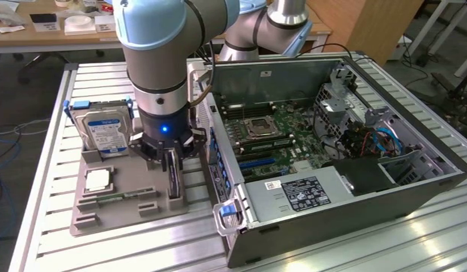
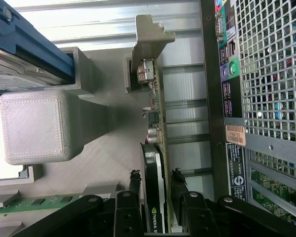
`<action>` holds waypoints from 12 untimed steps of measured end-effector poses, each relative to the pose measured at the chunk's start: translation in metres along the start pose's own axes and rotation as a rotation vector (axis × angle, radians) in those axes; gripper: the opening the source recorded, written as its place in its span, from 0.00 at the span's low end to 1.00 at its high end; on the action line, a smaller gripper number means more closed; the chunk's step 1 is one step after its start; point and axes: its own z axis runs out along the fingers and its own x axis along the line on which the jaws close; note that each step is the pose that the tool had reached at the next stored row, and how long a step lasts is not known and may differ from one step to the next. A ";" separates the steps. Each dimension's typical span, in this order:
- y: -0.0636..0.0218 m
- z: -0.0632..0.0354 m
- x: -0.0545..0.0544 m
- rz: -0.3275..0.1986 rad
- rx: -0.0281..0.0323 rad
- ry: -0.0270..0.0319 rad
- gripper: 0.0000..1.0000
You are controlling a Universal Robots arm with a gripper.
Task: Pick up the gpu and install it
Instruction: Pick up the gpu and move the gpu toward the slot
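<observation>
Tool's got the gpu by its top edge, card not out of the holder yet

The tool looks pinched on the gpu, one pad on the black cooler, one on the green board side. The card stands on edge in its slot in the grey holder tray on the bench, just beside the open PC case. I reckon the trick here is a square, centred squeeze and a dead vertical pull, so the pale bracket doesn't snag the slot. What looks like an Nvidia logo sits on the cooler. The hard drive label and power supply sticker are too small to read.
</observation>
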 end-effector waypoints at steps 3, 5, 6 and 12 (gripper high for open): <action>0.0000 0.0000 0.000 0.000 -0.0001 0.0000 0.37; 0.0000 0.0000 0.000 0.000 0.0001 0.0000 0.31; 0.0000 -0.0001 0.000 0.000 0.0001 0.0001 0.31; 0.0000 0.0000 0.000 0.000 0.0000 0.0000 0.27</action>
